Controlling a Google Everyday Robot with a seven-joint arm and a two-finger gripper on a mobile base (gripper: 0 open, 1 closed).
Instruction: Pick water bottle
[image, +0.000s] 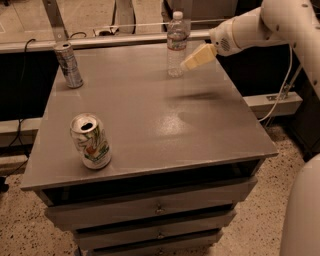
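The water bottle (176, 44) is clear plastic with a white cap and a pale label band. It stands upright at the far edge of the grey table top (150, 125). My gripper (187, 64) reaches in from the right on a white arm. Its cream tip hangs above the table just right of the bottle, at the level of the bottle's lower half. It is close to the bottle, and I cannot tell whether it touches it.
A slim silver can (68, 65) stands at the far left of the table. An open white-green soda can (90, 141) stands near the front left. The table has drawers (155, 207) below. A cable (280, 95) hangs at the right.
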